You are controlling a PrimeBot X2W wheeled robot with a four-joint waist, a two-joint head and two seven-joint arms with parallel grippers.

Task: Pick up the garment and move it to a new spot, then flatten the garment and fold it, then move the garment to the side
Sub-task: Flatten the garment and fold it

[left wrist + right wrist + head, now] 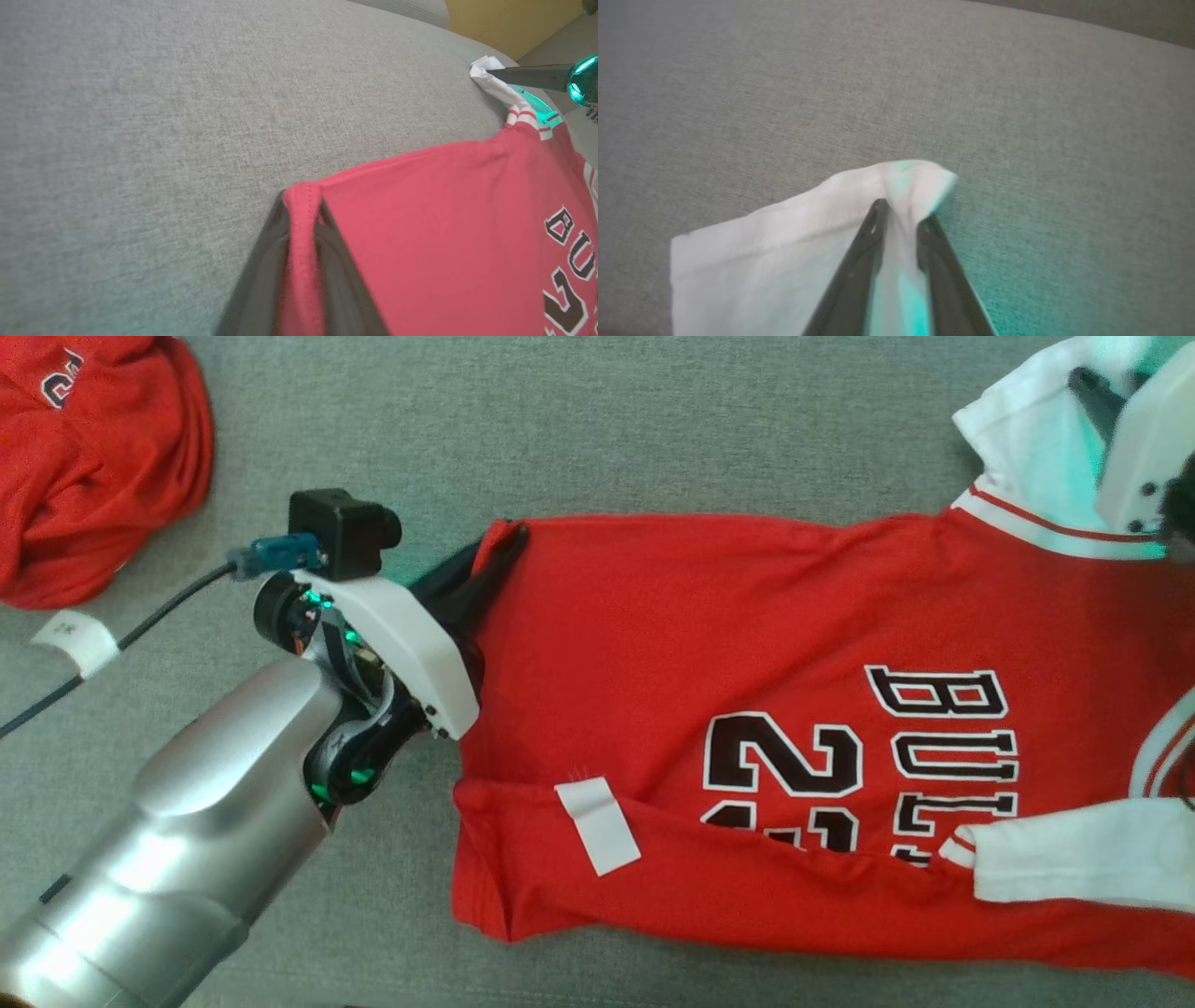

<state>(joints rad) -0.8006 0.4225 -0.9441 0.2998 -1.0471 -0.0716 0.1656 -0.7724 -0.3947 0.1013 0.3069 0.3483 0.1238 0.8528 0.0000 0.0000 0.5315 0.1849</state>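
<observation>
Starting at the far left of the head view, a crumpled red cloth (93,467) sits bunched in the upper corner of the grey fabric surface (653,420), well apart from the work. Just below it lies a small white tag (77,638), with a dark cable (140,627) running past it up to the left wrist. That arm's silver forearm (196,840) comes in from the lower left corner. The left pincer (302,207) is pressed together on the garment (709,635) at the upper corner of its hem — in the left wrist view one dark finger lies on each side of the red hem fold, pinching it.

The garment, a red jersey, lies spread across the middle and right of the surface, hem to the left and shoulders to the right. Its lower edge is folded up over the body, covering part of the black-and-white numerals (784,765). A white label (597,826) rests on that fold near the hem. Block lettering (948,747) stands just right of the numerals. A white sleeve (1083,863) lies across the lower right.

At the upper right the other white sleeve (784,242) reaches out over the surface — the right pincer (903,214) pinches its tip, with cloth gathered between the two fingers.
</observation>
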